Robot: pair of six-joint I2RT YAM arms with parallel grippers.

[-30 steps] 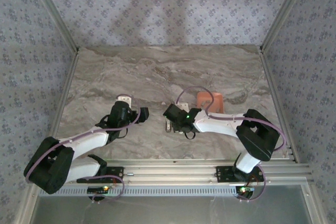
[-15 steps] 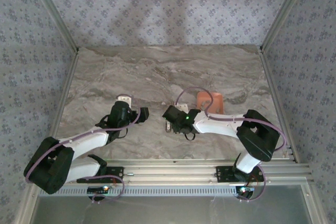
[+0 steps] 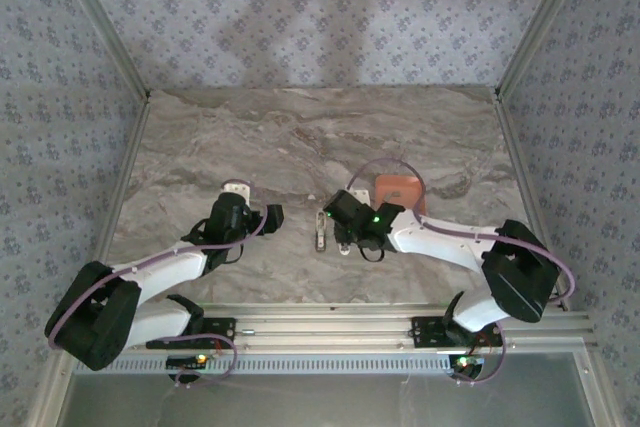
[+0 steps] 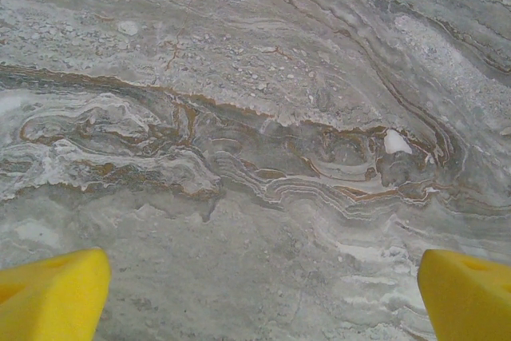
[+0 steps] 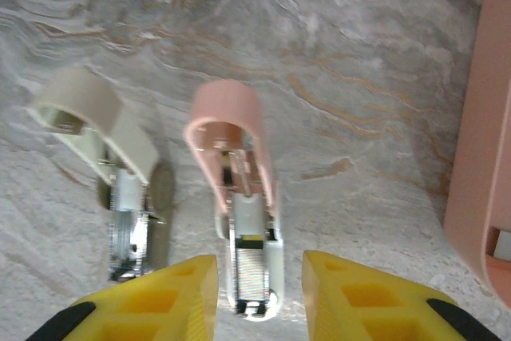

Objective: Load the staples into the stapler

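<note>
**A:** Where are the staples just now?

**B:** A ribbed grey metal strip of staples lies in the open channel of the pink plastic stapler, at its near end. A pale bit shows in the corner of the shallow salmon-orange tray, but it is too cropped to name.

**A:** And the grippers?

**B:** The right gripper is spread, with one yellow finger on each side of that stapler's near end. I can't tell if they touch it. The left gripper is spread wide over the bare marbled grey worktop and carries nothing.

**A:** So how is this step done well?

**B:** I judge the strip needs seating flat before the channel is closed. Stay centred on the pink body and press along its length, not sideways. Keep clear of the cream-capped metal piece just beside it. The light stapler may skid, so the left gripper could brace it.
</note>
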